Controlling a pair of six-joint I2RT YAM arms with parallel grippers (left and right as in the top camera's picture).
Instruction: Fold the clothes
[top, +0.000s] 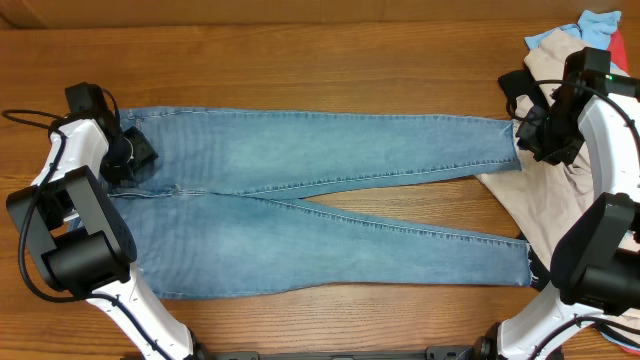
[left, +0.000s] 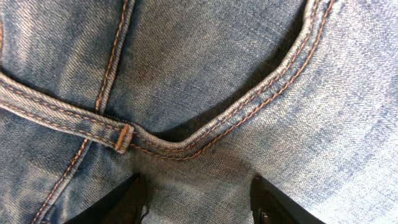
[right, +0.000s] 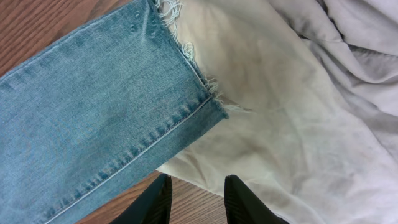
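Note:
The clothes are a pair of light blue jeans (top: 330, 160) lying flat on the wooden table, waist to the left and both legs running right. My left gripper (top: 135, 158) is low over the waist end, open. In the left wrist view its fingers (left: 198, 199) stand wide apart above flat denim (left: 205, 74), just below the curved, stitched edge of a pocket. My right gripper (top: 530, 135) hovers by the upper leg's frayed hem (right: 186, 81). It (right: 198, 199) is open, with only bare wood and the edge of a pale beige garment between the fingertips, and the hem lies loose.
A pale beige garment (top: 545, 180) lies under and beside the upper leg's hem at the right, also filling much of the right wrist view (right: 280, 124). Small bright blue (top: 600, 22) and red (top: 622, 45) garments are piled in the far right corner.

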